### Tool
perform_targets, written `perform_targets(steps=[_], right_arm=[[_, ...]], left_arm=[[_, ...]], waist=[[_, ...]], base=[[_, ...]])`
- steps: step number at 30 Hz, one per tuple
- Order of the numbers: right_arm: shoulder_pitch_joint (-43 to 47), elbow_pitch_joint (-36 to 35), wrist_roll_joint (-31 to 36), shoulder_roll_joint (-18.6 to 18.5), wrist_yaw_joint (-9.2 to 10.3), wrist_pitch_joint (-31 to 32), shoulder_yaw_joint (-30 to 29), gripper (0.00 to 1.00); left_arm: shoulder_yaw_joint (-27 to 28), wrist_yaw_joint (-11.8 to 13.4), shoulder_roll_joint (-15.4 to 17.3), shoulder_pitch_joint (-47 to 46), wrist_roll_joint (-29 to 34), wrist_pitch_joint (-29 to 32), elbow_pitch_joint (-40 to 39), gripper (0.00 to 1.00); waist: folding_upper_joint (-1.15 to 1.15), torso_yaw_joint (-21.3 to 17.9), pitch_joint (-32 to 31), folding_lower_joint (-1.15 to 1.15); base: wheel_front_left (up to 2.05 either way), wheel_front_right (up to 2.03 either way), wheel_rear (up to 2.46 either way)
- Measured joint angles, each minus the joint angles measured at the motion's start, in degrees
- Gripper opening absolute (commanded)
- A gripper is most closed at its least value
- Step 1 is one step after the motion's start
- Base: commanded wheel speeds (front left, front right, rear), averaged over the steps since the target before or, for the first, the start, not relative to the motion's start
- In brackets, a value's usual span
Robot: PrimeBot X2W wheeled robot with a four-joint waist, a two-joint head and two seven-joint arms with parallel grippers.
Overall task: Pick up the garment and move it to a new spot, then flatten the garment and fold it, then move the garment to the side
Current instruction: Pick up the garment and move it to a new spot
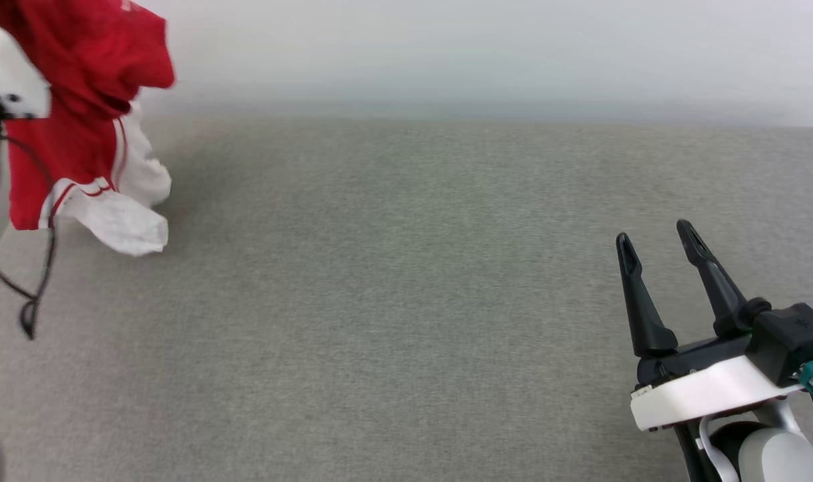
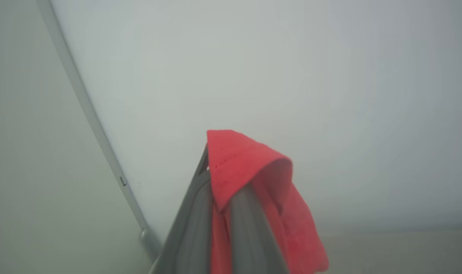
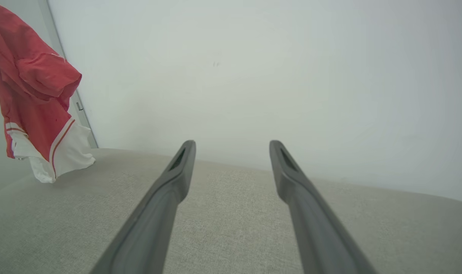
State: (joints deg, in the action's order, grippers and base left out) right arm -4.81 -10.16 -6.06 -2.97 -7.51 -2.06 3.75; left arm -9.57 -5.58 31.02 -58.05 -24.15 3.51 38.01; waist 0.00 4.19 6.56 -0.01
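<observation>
Over the near right of the grey woven surface [image 1: 406,301], the right gripper [image 1: 654,234] is held with its long tapered fingers spread apart. Farther off, above the surface's far left, the garment [image 1: 78,134], soft red cloth with a white striped sleeve, is hung crumpled from the left gripper [image 2: 220,190], whose jaws are pinched on a stitched hem.

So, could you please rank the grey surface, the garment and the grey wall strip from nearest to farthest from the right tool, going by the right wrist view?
1. The grey surface: directly beneath the right tool.
2. The garment: hanging at the far left.
3. The grey wall strip: on the wall, behind the garment.
</observation>
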Motion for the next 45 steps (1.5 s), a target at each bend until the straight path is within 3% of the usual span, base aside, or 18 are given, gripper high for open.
perform_targets(steps=[14, 20, 34, 35, 36, 37, 45], right_arm=[[1.9, -0.6, -1.0, 0.0, 0.01, 1.1, -1.7, 1.00], [1.9, -0.8, -1.6, 0.0, 0.00, 1.1, -2.2, 1.00], [1.2, 0.2, -2.8, 0.0, 0.00, -1.0, -3.7, 1.00], [1.2, 0.5, -2.8, 0.0, 0.00, -1.1, -3.8, 1.00], [1.1, 0.7, -2.8, 0.0, 0.00, -1.2, -3.9, 1.00], [1.0, 0.8, -2.8, 0.0, 0.01, -1.2, -4.1, 1.00], [0.2, 1.7, -2.4, 0.0, 0.00, -1.0, -4.1, 1.00]], left_arm=[[-8.7, -1.0, -17.1, 3.9, -3.0, -2.9, -7.8, 0.00], [-12.3, -1.3, -22.5, 7.3, -4.9, -2.4, -12.2, 0.00], [-19.8, -1.0, -23.1, 30.0, -6.3, -0.2, -12.6, 0.00], [-20.3, -0.9, -22.9, 30.6, -5.9, -0.2, -12.5, 0.15], [-20.9, -0.7, -22.7, 31.0, -5.4, -0.3, -12.3, 0.86], [-21.2, -0.7, -22.7, 31.2, -5.2, -1.2, -12.5, 1.00], [-21.8, 0.9, -22.8, 31.3, -2.0, -8.2, -16.4, 1.00]], waist=[[0.00, -8.2, -2.3, 0.00], [0.00, -10.7, -1.2, 0.00], [0.00, -11.7, 5.7, 0.02], [0.00, -11.4, 5.9, 0.02], [0.00, -11.0, 6.0, 0.02], [0.00, -10.6, 6.2, 0.02], [0.00, -7.9, 3.8, 0.02]], base=[[0.00, 0.00, 0.00], [0.00, 0.00, 0.00], [0.00, 0.00, 0.00], [0.00, 0.00, 0.00], [0.00, 0.00, 0.00], [0.00, 0.00, 0.00], [0.00, 0.00, 0.00]])
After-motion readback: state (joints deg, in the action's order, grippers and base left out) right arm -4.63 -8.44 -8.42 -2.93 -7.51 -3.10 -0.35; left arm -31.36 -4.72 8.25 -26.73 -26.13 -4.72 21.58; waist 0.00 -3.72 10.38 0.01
